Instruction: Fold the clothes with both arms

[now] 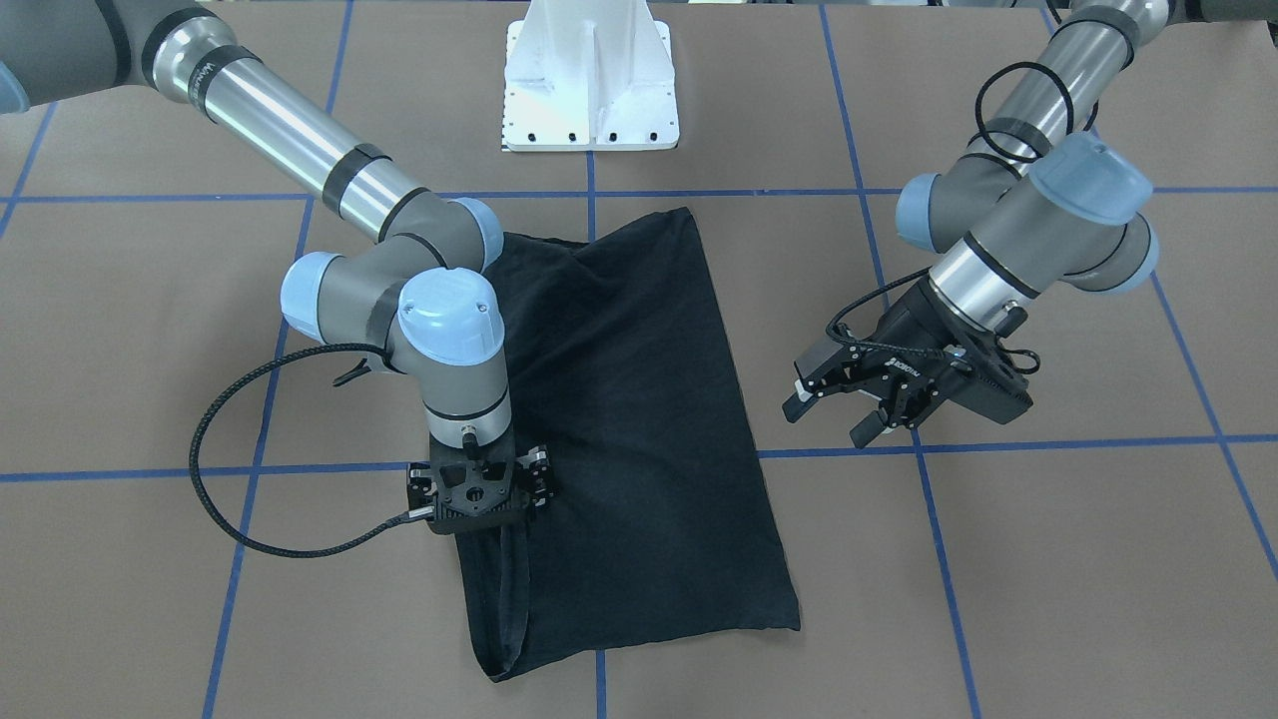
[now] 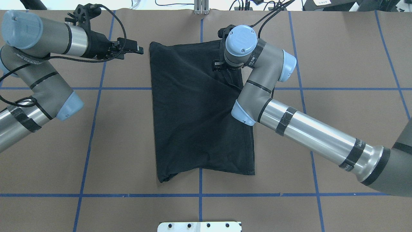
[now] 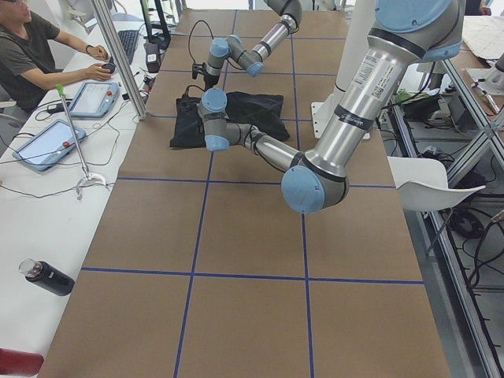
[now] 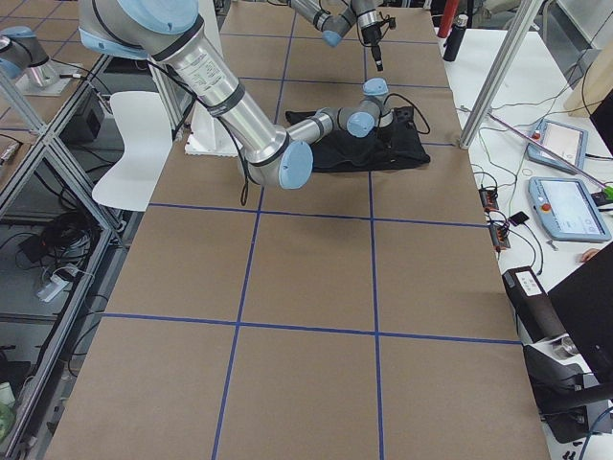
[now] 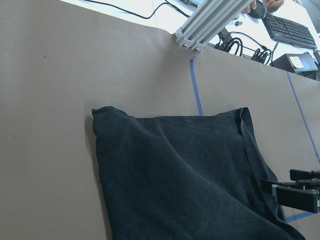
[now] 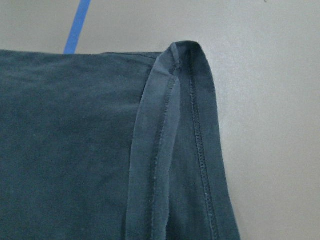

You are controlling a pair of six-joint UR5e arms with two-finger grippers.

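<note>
Right claw (image 1: pixel 479 496) over black T-shirt (image 1: pixel 649 399) hem, likely to pick it; grip open. Left claw (image 1: pixel 829 417) released, at 3 o'clock.

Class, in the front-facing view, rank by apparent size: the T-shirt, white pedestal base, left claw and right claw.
1. T-shirt.
2. white pedestal base and left claw: about alike, unranked; the claw hangs nearer the camera.
3. right claw.

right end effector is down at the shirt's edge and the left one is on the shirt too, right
No: the right end effector is down at the shirt's edge, but the left end effector hangs clear beside the shirt, as the front-facing view shows.
</note>
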